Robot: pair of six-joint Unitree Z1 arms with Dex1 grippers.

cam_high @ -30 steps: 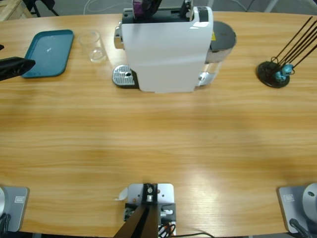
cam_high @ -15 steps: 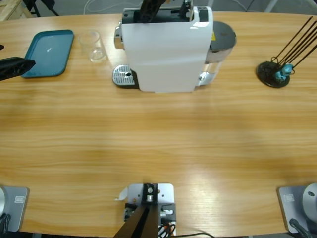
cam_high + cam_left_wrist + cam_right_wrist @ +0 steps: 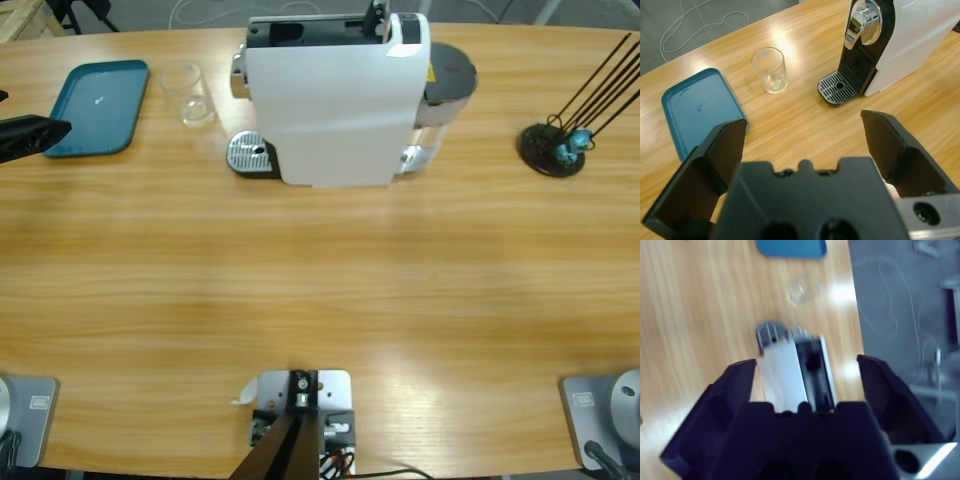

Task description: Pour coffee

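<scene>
Empty clear glass (image 3: pixel 769 70) stands upright between the teal tray (image 3: pixel 700 113) and the coffee machine (image 3: pixel 335 98), beside the drip grate (image 3: pixel 839 89), not on it; no coffee visible in it yet. Looks light, rigid, slippery and breakable, so grip mid-wall, gently. Left gripper (image 3: pixel 802 135) and right gripper (image 3: pixel 807 375) both spread wide, holding nothing.

glass (image 3: pixel 191 94) stands apart between tray (image 3: pixel 97 107) and coffee machine (image 3: pixel 335 100).
</scene>
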